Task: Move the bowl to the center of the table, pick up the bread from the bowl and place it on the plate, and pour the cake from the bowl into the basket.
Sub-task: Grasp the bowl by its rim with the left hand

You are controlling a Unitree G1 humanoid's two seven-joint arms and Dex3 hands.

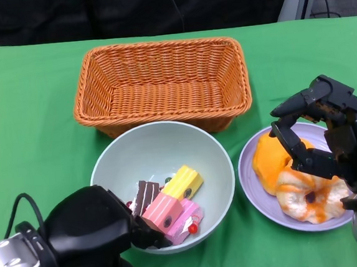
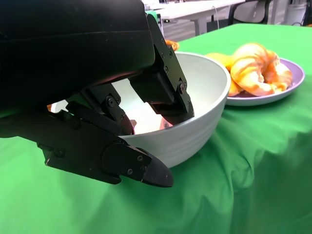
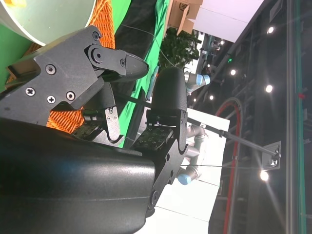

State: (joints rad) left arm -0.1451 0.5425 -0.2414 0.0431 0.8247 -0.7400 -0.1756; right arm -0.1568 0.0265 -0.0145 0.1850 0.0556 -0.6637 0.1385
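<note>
The pale green bowl [image 1: 161,147] stands in front of the basket and holds several cake pieces [image 1: 172,206], pink, yellow and brown. My left hand [image 1: 91,238] straddles its near-left rim; in the left wrist view the fingers [image 2: 165,92] reach inside the bowl [image 2: 195,126] and one lies under its outer wall. Two pieces of bread [image 1: 309,194], an orange bun and a glazed one, lie on the purple plate [image 1: 247,165] to the bowl's right. My right hand [image 1: 325,127] hovers over the plate's right side, fingers nearly closed, holding nothing.
The orange wicker basket [image 1: 158,45] sits just behind the bowl, nothing in it. Green cloth covers the table. The plate [image 2: 287,85] with bread [image 2: 256,68] lies close beside the bowl. The right wrist view shows a strip of basket [image 3: 100,24] past the nearly closed fingers.
</note>
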